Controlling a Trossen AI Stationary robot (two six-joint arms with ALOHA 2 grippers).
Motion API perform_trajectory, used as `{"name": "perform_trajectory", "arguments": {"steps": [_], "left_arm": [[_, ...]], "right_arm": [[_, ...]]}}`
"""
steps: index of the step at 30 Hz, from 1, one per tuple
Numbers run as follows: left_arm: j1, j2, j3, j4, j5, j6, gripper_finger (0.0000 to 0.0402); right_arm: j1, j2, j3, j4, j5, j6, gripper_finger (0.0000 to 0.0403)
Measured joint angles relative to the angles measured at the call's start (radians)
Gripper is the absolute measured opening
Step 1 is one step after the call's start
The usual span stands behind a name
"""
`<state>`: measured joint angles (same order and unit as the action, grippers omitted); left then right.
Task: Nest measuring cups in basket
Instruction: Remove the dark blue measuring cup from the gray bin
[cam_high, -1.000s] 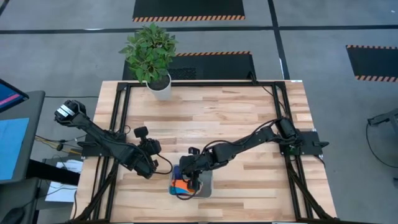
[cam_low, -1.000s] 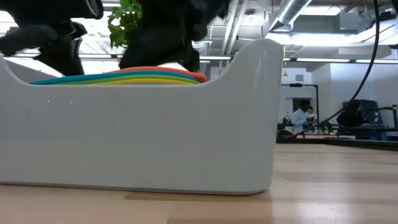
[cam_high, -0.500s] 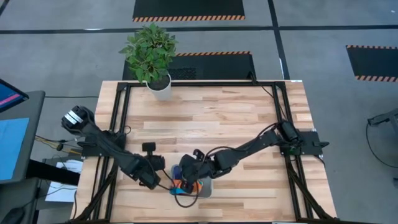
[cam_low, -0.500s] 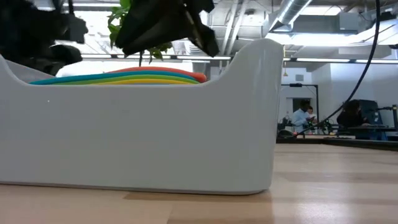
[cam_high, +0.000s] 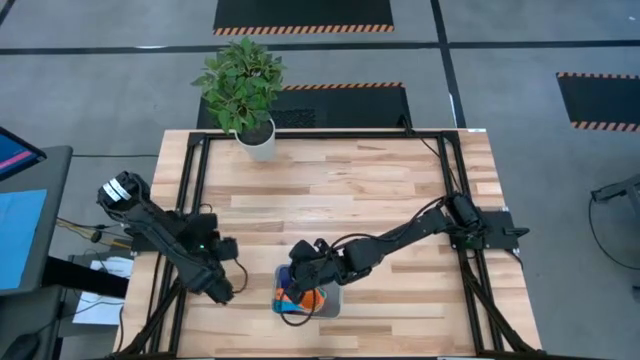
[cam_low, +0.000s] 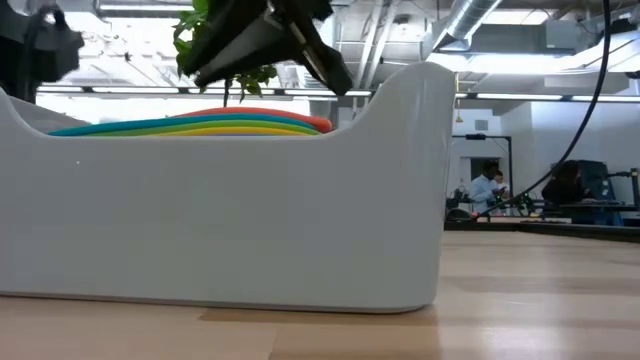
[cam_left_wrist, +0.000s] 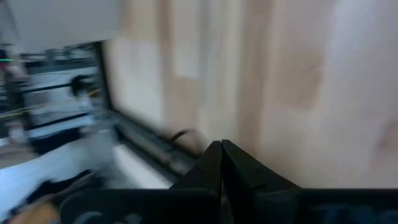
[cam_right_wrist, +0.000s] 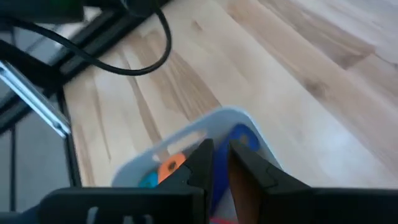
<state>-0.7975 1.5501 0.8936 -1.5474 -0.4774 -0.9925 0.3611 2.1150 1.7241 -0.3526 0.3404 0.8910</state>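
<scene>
While over basket (cam_high: 330, 300) | right tool (cam_high: 293, 287) slightly parted, empty | cups (cam_low: 200, 123) beneath

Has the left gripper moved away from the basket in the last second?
Yes. In the high view the left gripper has pulled back from the basket toward the table's left frame rail.

The high view looks straight down on the whole counter (cam_high: 330, 200), with the basket (cam_high: 330, 300) small near its front edge. The low view sits at counter height right against the basket (cam_low: 230, 220), whose wall fills most of the picture, facing the room behind. The right wrist view looks down onto the basket (cam_right_wrist: 217, 124) from close above; the left wrist view faces the counter (cam_left_wrist: 280, 81) beside it.
</scene>
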Motion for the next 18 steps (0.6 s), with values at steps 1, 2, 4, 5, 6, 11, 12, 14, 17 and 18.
{"name": "perform_trajectory", "arguments": {"steps": [1, 2, 4, 5, 6, 11, 12, 14, 17, 18], "left_arm": [[-0.014, -0.003, -0.001, -0.029, -0.006, -0.02, 0.0], [-0.027, -0.014, -0.004, -0.026, -0.01, -0.03, 0.0], [-0.044, -0.05, -0.017, 0.002, -0.009, -0.026, 0.0], [-0.052, -0.066, -0.02, 0.019, -0.009, -0.027, 0.0], [-0.061, -0.081, -0.024, 0.041, -0.01, -0.036, 0.0], [-0.089, -0.149, -0.034, 0.055, -0.057, -0.115, 0.0], [-0.093, -0.16, -0.034, 0.061, -0.072, -0.124, 0.0], [-0.095, -0.177, -0.034, 0.087, -0.096, -0.127, 0.0], [-0.095, -0.185, -0.034, 0.125, -0.103, -0.118, 0.0], [-0.095, -0.184, -0.034, 0.144, -0.104, -0.115, 0.0]], "right_arm": [[0.0, 0.001, 0.013, -0.004, 0.0, -0.008, 0.007], [0.0, 0.003, 0.035, -0.018, 0.0, -0.023, 0.0069], [0.0, 0.002, 0.089, -0.043, -0.001, -0.064, 0.0064], [0.001, -0.002, 0.108, -0.058, 0.0, -0.076, 0.0062], [0.003, -0.005, 0.119, -0.08, 0.0, -0.076, 0.0059], [0.018, 0.004, 0.118, -0.214, 0.001, 0.0, 0.0055], [0.019, 0.009, 0.119, -0.223, 0.003, 0.021, 0.0055], [0.019, 0.031, 0.123, -0.213, 0.005, 0.04, 0.0055], [0.018, 0.056, 0.116, -0.197, -0.035, 0.048, 0.0055], [0.014, 0.073, 0.124, -0.161, -0.054, 0.051, 0.0055]]}}
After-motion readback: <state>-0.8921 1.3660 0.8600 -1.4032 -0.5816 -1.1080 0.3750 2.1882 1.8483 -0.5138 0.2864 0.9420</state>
